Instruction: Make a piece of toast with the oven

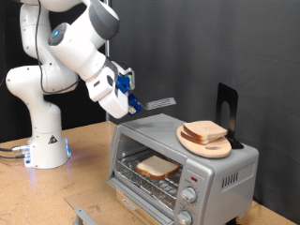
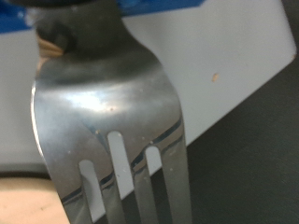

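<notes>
The silver-grey oven (image 1: 220,173) stands at the exterior view's lower right with its glass door swung down. Inside, the piece of toast (image 1: 157,167) lies flat on the wire rack. My gripper (image 1: 129,99) hangs above the oven's top at its left end, shut on the handle of a metal fork (image 1: 161,101). The fork reaches out over the oven roof. In the wrist view the fork (image 2: 107,112) fills the picture, tines pointing away from the hand, with the grey oven top (image 2: 238,65) behind it.
A round wooden plate (image 1: 192,142) with a pile of bread slices (image 1: 206,131) rests on the oven roof. A black upright stand (image 1: 228,105) is behind it. Two knobs (image 1: 190,197) sit on the oven's front right. The robot base (image 1: 45,141) is at the left.
</notes>
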Controlling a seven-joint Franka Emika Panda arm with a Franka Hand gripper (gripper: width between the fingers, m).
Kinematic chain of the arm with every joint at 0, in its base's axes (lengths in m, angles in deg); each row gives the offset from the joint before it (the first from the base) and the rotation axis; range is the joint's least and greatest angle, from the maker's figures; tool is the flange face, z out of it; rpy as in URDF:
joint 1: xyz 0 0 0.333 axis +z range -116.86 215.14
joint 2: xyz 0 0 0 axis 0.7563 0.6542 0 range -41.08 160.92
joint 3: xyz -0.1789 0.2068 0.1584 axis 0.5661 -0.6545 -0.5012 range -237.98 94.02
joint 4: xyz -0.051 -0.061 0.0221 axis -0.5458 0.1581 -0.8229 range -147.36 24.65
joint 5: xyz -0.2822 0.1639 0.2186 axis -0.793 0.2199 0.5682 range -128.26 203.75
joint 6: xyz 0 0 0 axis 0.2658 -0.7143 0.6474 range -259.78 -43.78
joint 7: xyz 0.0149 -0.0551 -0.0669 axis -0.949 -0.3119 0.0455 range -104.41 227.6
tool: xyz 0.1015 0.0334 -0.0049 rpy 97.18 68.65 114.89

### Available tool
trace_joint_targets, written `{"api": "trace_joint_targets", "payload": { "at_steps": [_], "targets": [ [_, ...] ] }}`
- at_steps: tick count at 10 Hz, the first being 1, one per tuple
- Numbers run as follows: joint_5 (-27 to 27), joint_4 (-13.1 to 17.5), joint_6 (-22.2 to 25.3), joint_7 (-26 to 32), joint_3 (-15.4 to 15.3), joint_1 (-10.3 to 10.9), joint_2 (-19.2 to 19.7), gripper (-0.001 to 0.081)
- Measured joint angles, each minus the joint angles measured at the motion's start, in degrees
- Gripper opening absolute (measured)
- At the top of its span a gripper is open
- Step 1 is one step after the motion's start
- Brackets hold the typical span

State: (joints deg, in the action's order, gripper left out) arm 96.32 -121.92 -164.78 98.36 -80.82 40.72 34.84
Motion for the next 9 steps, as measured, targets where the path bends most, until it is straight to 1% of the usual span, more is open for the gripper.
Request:
{"api": "trace_joint_targets", "payload": {
  "at_steps": [4,9],
  "targets": [
    [3.7,-0.1,-3.4,0.0,-3.2,0.7,2.0,0.0474],
    [5.9,-0.1,-7.4,0.0,-7.1,1.1,4.1,0.0474]
  ]
}}
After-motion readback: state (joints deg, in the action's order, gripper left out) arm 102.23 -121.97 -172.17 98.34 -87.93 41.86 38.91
